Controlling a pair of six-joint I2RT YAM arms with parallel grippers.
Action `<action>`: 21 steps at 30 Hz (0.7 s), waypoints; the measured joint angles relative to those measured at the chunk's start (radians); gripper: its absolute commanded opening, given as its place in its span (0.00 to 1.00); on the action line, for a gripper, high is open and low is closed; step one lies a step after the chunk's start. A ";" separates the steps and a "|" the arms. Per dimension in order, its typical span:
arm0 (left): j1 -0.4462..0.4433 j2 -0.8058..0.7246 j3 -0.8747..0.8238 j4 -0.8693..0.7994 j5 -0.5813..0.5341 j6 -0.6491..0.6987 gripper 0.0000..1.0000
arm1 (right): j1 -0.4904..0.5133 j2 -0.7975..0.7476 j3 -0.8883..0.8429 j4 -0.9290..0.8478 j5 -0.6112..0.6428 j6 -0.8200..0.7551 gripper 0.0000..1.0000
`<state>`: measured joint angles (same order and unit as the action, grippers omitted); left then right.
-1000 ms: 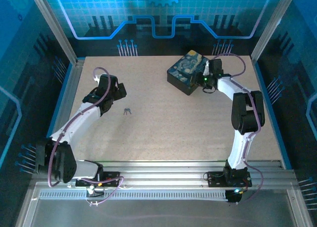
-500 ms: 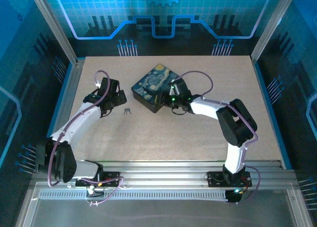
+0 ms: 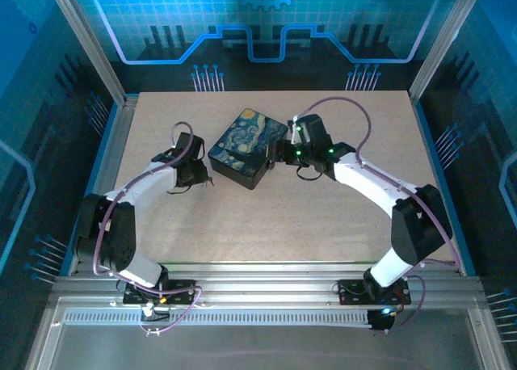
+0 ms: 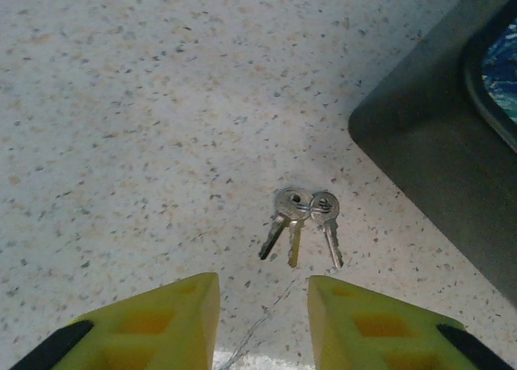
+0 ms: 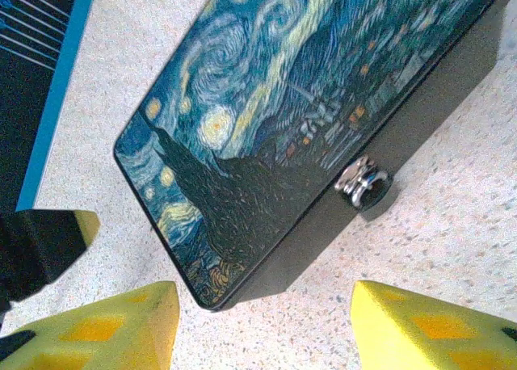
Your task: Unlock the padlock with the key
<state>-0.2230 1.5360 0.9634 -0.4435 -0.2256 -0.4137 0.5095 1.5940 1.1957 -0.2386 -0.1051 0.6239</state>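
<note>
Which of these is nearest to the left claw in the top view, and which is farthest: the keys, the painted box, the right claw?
1. Keys: on the table, just ahead of the left claw fingertips.
2. Painted box: to the right of the keys and slightly farther back.
3. Right claw: at the opposite side of the box.

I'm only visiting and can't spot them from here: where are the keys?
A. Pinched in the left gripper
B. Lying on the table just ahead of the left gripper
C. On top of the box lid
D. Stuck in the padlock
B: in the left wrist view the keys lie flat on the table, just beyond the open left gripper, touching neither finger.
</note>
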 measured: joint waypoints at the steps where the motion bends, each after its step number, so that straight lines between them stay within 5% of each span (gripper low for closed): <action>1: 0.000 0.012 0.000 0.013 0.007 0.013 0.32 | -0.008 -0.007 0.000 -0.010 0.000 -0.011 0.58; 21: -0.003 0.315 0.226 -0.041 0.044 0.224 0.37 | -0.059 -0.008 -0.020 -0.064 -0.017 -0.084 0.60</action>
<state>-0.2256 1.8507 1.1896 -0.4843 -0.1818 -0.1898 0.4503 1.5860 1.1755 -0.3023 -0.1219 0.5404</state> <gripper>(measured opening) 0.373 0.596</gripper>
